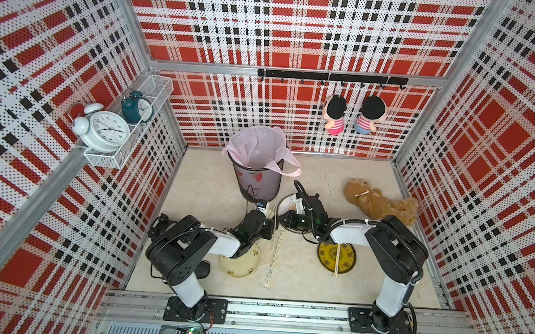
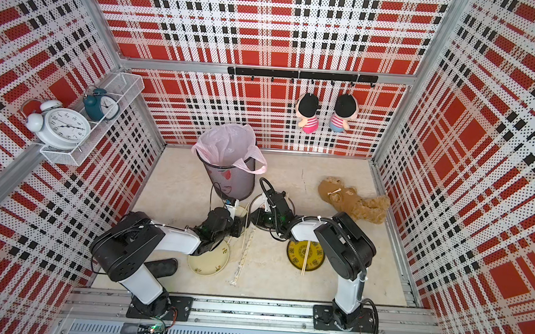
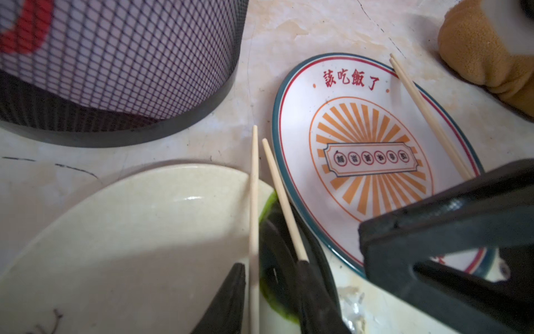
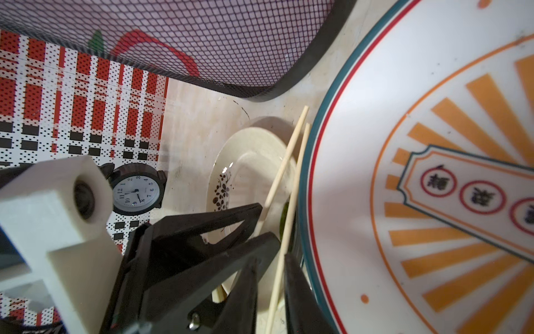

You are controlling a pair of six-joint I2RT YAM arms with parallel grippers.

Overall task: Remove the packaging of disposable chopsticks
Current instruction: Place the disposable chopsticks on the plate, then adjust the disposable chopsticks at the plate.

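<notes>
Two bare chopsticks (image 3: 254, 202) lie over the rim of a cream plate (image 3: 130, 231), beside a white sunburst plate (image 3: 370, 162). My left gripper (image 3: 271, 264) stands open around their near ends; one stick runs along one finger and the other ends at the opposite finger. My right gripper (image 4: 270, 258) is open a little, with one of these chopsticks (image 4: 291, 202) in the gap, touching one finger only. In both top views the grippers (image 1: 272, 221) (image 1: 283, 220) meet between bin and plates. The packaging (image 1: 273, 261) (image 2: 243, 256), with sticks inside, lies on the table.
A mesh bin (image 1: 257, 180) with a pink liner stands just behind the grippers. Another pair of sticks (image 3: 427, 118) lies on the sunburst plate, and one more (image 1: 337, 259) lies on a yellow plate (image 1: 326, 255). A brown teddy (image 1: 376, 203) lies at the right. A black clock (image 4: 135, 192) stands beside the left arm.
</notes>
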